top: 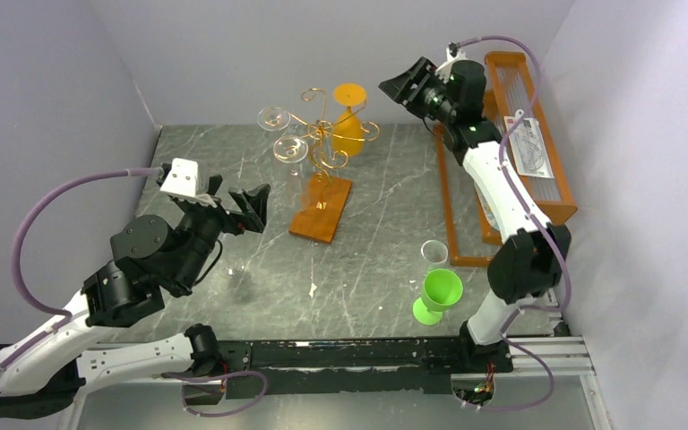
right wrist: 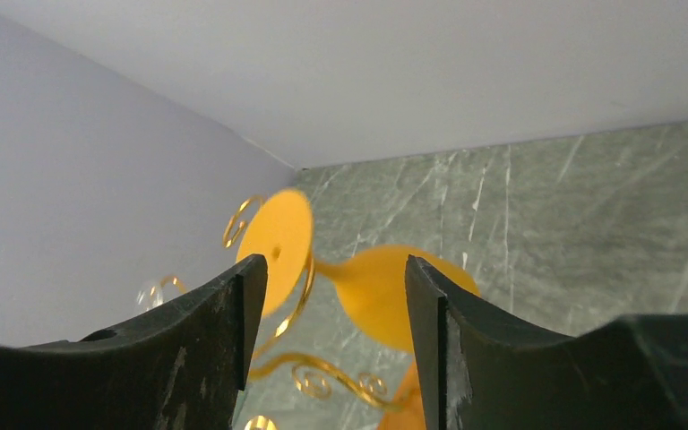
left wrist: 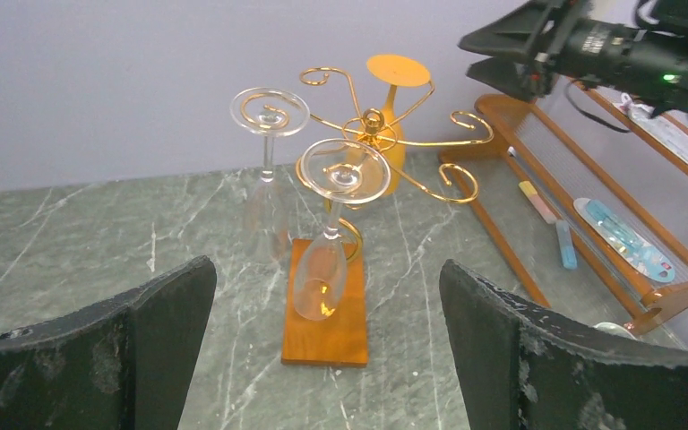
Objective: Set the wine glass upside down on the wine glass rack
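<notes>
Left hand (top: 237,202) raised, jaws wide apart; right hand (top: 398,88) raised, jaws parted.

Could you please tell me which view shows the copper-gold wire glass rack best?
Left wrist: the copper-gold wire rack appears whole, large, sharp. Top external shows it small; right wrist catches only blurred scrolls.

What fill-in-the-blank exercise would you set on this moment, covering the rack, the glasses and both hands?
1. On the wine glass rack hang ____ clear glasses.
2. The orange wine glass hangs on the rack ____ down.
3. The green wine glass is on the table by the ____ arm's base.
4. The left hand and the right hand are both ____, holding nothing.
Missing words: two; upside; right; open.
</notes>
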Tool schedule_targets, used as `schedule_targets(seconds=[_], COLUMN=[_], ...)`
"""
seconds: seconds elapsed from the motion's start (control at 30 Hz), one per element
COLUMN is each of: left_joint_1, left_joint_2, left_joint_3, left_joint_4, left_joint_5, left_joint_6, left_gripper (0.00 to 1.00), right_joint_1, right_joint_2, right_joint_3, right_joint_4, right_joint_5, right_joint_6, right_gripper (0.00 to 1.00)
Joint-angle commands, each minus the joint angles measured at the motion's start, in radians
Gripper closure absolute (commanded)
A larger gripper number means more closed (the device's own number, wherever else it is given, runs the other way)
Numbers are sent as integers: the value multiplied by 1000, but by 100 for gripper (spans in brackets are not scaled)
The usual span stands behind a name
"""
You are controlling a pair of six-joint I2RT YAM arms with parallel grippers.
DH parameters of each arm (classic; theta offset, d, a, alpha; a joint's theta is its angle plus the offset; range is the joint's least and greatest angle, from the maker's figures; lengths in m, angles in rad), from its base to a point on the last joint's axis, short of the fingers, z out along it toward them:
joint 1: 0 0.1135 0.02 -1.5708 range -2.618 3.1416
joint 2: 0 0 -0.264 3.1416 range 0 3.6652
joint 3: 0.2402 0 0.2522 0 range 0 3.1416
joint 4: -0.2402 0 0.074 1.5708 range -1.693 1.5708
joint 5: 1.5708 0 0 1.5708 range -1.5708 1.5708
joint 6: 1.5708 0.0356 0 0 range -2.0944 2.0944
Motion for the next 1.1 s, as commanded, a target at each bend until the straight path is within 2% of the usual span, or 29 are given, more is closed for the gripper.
schedule_targets(seconds=[0.0, 0.1, 0.2, 0.3, 0.4, 0.43, 0.53, 0.67, 0.93, 1.07], left_joint_1=[-5, -4, -5, -4, -5, -4, -4, -4, -4, -3], left_joint_2=[-2, -16, -26, -23, -10, -5, 18, 56, 107, 121], left_joint_3=[13, 1, -10, -20, -33, -39, -49, -57, -88, -121], left_joint_4=[-67, -48, -19, 18, 60, 82, 130, 180, 281, 350], left_joint_5=[4, 30, 62, 100, 137, 150, 186, 257, 337, 334], left_joint_6=[45, 34, 32, 34, 35, 35, 26, 4, -77, -90], left_gripper=[1, 1, 1, 1, 1, 1, 1, 1, 1, 1], right_joint_1=[-6, -5, -4, -5, -4, -4, -4, -4, 4, 20], right_joint_2=[-200, -336, -478, -627, -790, -823, -879, -915, -921, -943], right_joint_3=[-116, -225, -329, -457, -581, -597, -613, -656, -760, -797], right_joint_4=[-36, -105, -209, -324, -393, -465, -608, -697, -737, -706], right_joint_5=[0, 37, 141, 233, 211, 232, 294, 334, 330, 331], right_joint_6=[-120, -197, -233, -156, -102, -99, -125, -134, -120, -70], right_gripper=[38, 38, 38, 40, 42, 43, 44, 48, 54, 53])
